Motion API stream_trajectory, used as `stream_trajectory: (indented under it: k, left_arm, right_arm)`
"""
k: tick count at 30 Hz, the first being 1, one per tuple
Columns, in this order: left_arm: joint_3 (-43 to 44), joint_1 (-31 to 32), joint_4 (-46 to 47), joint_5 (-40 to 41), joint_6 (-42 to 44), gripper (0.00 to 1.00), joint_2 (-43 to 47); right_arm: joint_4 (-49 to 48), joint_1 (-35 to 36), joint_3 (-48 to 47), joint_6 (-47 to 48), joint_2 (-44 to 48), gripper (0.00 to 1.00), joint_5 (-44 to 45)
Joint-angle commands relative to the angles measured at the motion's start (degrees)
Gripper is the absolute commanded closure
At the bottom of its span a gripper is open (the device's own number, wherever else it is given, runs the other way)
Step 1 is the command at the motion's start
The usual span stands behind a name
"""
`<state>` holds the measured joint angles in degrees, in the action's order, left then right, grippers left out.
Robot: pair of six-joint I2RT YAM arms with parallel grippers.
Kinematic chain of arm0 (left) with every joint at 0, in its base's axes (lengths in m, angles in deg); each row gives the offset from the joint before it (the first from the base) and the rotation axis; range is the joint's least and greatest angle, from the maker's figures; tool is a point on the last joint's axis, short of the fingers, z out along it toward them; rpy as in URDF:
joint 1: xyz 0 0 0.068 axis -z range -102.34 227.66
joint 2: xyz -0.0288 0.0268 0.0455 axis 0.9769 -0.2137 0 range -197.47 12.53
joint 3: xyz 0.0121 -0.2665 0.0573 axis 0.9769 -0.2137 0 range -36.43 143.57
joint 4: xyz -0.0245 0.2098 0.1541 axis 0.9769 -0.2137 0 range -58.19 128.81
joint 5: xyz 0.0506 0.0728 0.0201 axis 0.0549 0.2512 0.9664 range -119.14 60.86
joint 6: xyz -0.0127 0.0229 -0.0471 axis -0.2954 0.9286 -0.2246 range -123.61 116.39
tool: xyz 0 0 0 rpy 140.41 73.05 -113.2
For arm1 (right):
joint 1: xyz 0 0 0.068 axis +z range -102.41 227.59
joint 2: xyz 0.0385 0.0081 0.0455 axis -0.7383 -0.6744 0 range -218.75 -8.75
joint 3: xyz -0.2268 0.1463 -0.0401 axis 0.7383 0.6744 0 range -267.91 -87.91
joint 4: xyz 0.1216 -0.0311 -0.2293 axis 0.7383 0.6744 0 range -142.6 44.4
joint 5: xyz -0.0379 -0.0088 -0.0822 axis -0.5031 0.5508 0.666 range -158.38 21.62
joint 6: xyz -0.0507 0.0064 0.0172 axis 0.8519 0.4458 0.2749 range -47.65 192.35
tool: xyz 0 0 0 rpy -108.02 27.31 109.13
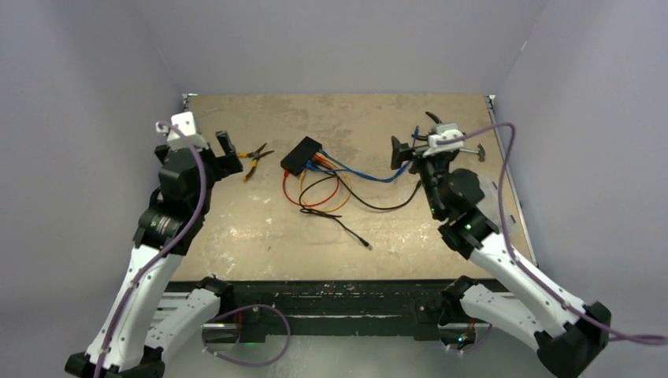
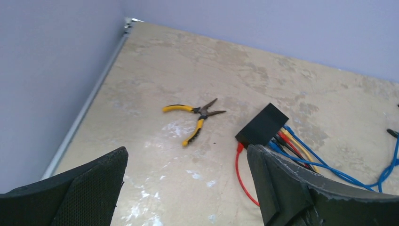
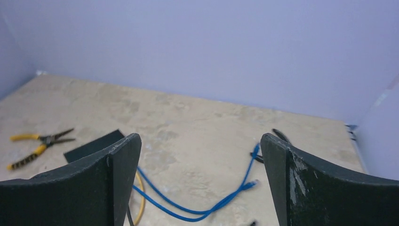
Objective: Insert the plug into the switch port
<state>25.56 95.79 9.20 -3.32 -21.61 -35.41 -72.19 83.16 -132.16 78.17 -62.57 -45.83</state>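
Both arms are raised above the table, one on each side of the work area.

- Left gripper: released, fingers spread wide, nothing between them. It hangs over the left part of the table.
- Right gripper: released, fingers wide apart and empty. It hangs over the right part of the table.
- Switch: lies flat near the centre of the far half of the table, between the two grippers and apart from both. It sits skewed to the table edges.
- Blue, red and yellow cables run into its port side. The blue cables trail off toward the right gripper.
- Black cable: loops toward the near edge. Its free plug rests on the table, well apart from the switch.
- Yellow-handled pliers: lie just left of the switch, not touching it
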Motion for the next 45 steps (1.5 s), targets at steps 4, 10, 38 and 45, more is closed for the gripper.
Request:
stream_trajectory:
  k: [4, 10, 38, 45]
  left_arm:
    - [0.0, 0.1, -6.9, 11.2, 2.4, 0.01, 12.4]
    - [-4.8, 0.1, -5.2, 12.6, 3.3, 0.01, 20.7]
    - [-18.4, 0.2, -6.6, 6.4, 0.9, 0.01, 41.0]
    - [-18.6, 0.2, -6.5, 6.2, 0.9, 0.01, 40.4]
  right_arm:
    - [9.6, 0.0, 4.4, 0.5, 17.6, 0.02, 14.8]
    - [19.1, 0.0, 7.6, -0.5, 30.4, 0.01, 18.9]
    - [20.9, 0.0, 19.2, -10.9, 53.6, 0.01, 27.1]
    - [20.1, 0.0, 20.1, -10.2, 53.6, 0.01, 25.4]
